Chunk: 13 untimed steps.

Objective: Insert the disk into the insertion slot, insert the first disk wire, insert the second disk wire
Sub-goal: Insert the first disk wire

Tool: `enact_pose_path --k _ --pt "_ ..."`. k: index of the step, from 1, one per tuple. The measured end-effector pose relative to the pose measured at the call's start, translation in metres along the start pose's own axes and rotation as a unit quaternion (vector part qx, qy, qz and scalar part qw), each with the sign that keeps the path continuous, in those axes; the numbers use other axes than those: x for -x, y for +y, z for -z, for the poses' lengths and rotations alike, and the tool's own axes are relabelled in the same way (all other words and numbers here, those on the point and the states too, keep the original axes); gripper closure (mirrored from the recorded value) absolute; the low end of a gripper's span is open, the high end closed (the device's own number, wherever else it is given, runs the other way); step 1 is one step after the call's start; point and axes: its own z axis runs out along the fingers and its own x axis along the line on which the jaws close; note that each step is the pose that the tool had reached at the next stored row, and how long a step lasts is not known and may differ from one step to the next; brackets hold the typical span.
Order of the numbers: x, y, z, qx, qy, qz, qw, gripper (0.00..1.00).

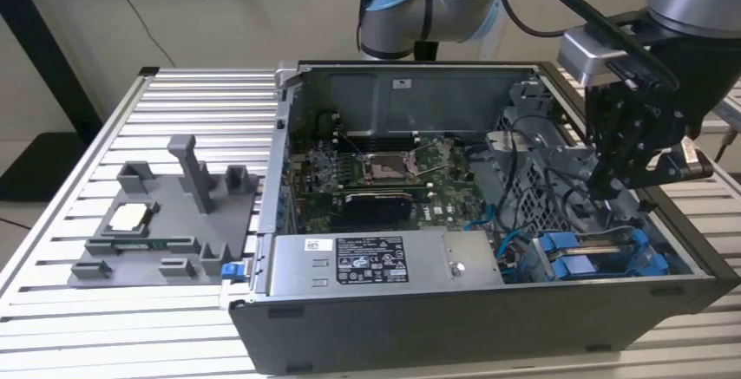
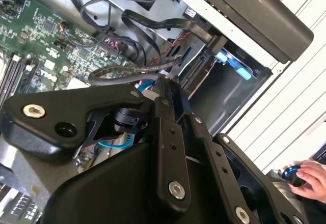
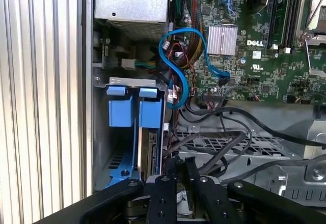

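In the exterior view, an open computer case (image 1: 463, 327) is seen on a slatted surface (image 1: 173, 101). The gripper (image 1: 605, 190) is lowered inside it at the exterior view's right, above the disk (image 1: 575, 262), which is seated in its blue carrier.

In the second wrist view, the fingers (image 2: 164, 114) are drawn narrow, tips nearly together. Whether anything is pinched cannot be told. The insertion slot (image 2: 229, 102) lies just beyond them, and a person's hand (image 2: 310, 179) is seen outside the case.

In the first wrist view, the carrier stands inside the slot wall, and a blue cable (image 3: 182, 84) is looped beside the motherboard (image 3: 254, 66).
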Motion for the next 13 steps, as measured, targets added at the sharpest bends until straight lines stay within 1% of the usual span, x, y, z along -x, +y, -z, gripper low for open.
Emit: enact_pose_path --k 13 --pt "-0.0001 0.0005 -0.0073 0.0002 0.0041 0.000 1.0000 0.81"
